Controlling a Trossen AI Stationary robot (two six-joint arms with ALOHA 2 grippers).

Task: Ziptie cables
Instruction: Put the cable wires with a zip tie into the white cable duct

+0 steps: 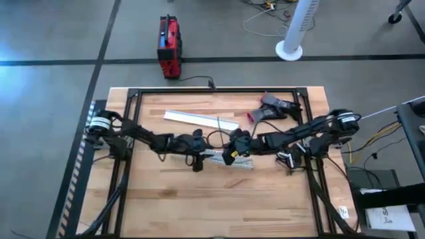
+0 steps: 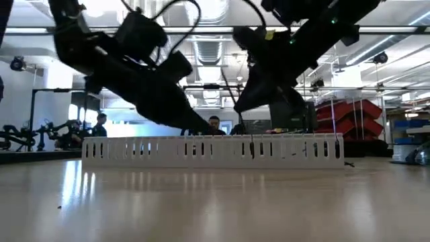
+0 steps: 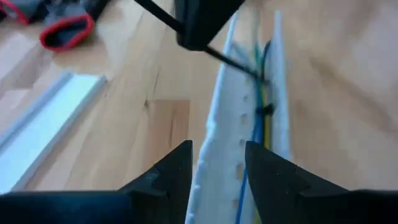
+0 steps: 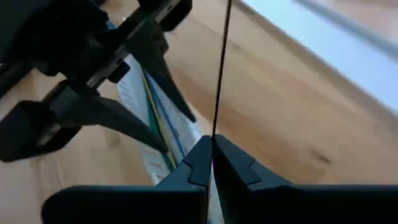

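A white slotted channel [image 1: 242, 163] lies mid-table, and in it lie the thin green, blue and yellow cables [image 3: 256, 124]. A black band [image 3: 267, 111] crosses the cables in the channel. My right gripper [image 4: 212, 146] is shut on the ziptie [image 4: 219, 74], a thin black strip that runs on to the cables. My left gripper [image 3: 219, 165] is open over the channel's middle, one side wall [image 3: 217, 149] between its fingers. In the high view the two grippers [image 1: 198, 159] [image 1: 230, 154] sit close together above the channel. My right gripper pinches the ziptie between its two fingertips [image 4: 213, 142], partway along the strip. The fingers point down at a slant from the table's right. The strip runs straight from the fingers to the cables [image 3: 256, 76], and its other end [image 3: 152, 9] sticks out past the gripper. My left gripper stands astride the channel's wall; I cannot tell whether it touches.
A flat white strip [image 1: 199, 120] lies behind the channel. Red-and-black gloves [image 1: 272, 109] lie at the back right. A red box [image 1: 169, 46] and a white stand [image 1: 292, 33] are on the floor beyond the table. People [image 2: 213, 124] show in the room behind.
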